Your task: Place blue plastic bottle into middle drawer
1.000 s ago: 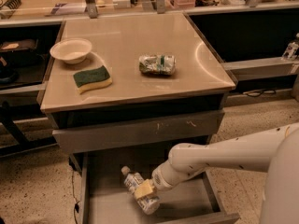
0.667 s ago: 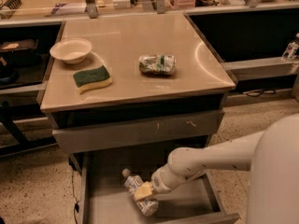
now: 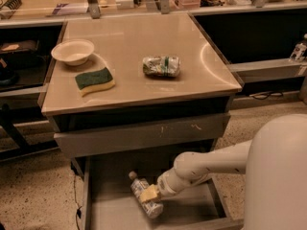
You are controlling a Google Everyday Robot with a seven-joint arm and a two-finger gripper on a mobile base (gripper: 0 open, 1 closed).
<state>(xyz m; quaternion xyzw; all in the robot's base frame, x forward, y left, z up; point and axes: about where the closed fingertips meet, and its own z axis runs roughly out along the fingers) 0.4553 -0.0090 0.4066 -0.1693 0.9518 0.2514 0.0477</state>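
Below the tabletop, in the pulled-out middle drawer [image 3: 112, 214], the blue plastic bottle [image 3: 138, 184] lies on its side, white cap toward the back left and base toward the front; it appears to rest on the flat grey floor, though contact cannot be confirmed. The gripper [image 3: 149, 194] sits against the bottle's middle, reaching in from the right on the white arm [image 3: 206, 166]; it is still clamped on the bottle. Compared with a second ago, bottle and gripper occupy nearly the same spot, while the robot's white body [image 3: 280, 176] fills more of the right side of the view. The change is thus in the robot's posture rather than in the load, which suggests the carrying phase is over and the bottle is down in the right compartment. What probably remains is release and withdrawal without rolling the bottle. The shallower scratched drawer [image 3: 144, 135] above stands nearly closed; bowl [image 3: 73, 51], sponge [image 3: 94, 79] and silvery pack [image 3: 161, 66] sit on the tabletop.
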